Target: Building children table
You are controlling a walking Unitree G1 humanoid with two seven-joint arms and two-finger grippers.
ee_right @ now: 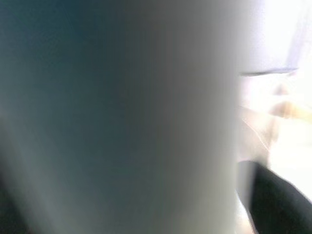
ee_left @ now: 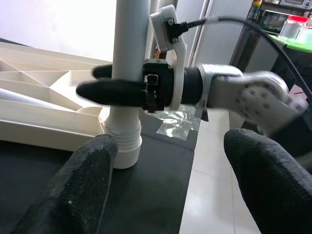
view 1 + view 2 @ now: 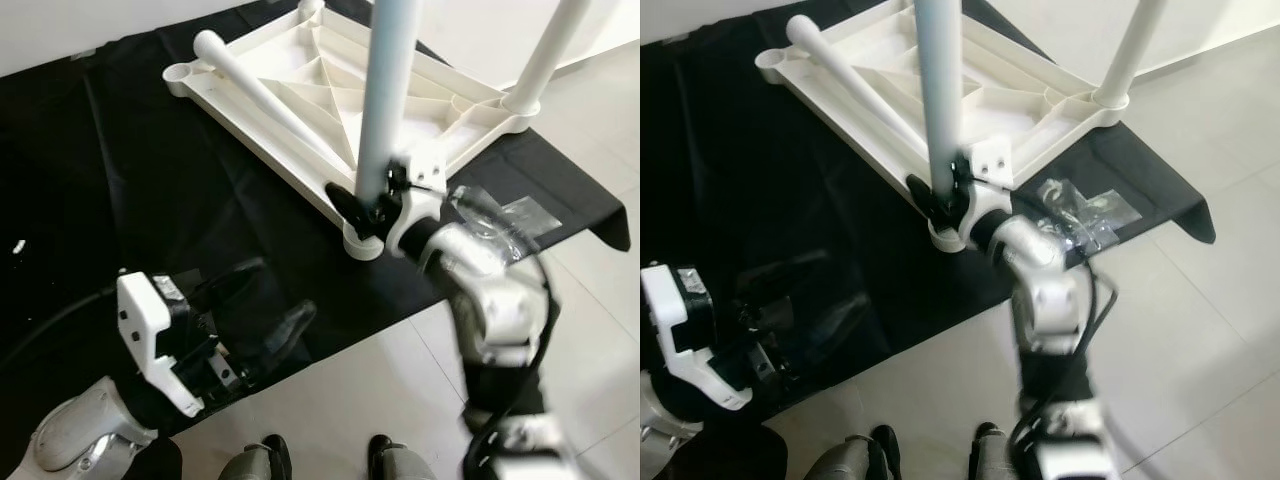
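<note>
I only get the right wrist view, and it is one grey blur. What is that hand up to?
Observer: The right hand is clamped around an upright white plastic table leg.
Operator: Upright on what?
Observer: Its lower end stands in a corner socket of the upside-down white plastic tabletop, which lies on a black cloth.
Operator: And the other hand?
Observer: The left hand hovers open, low over the cloth, nearer the robot.
</note>
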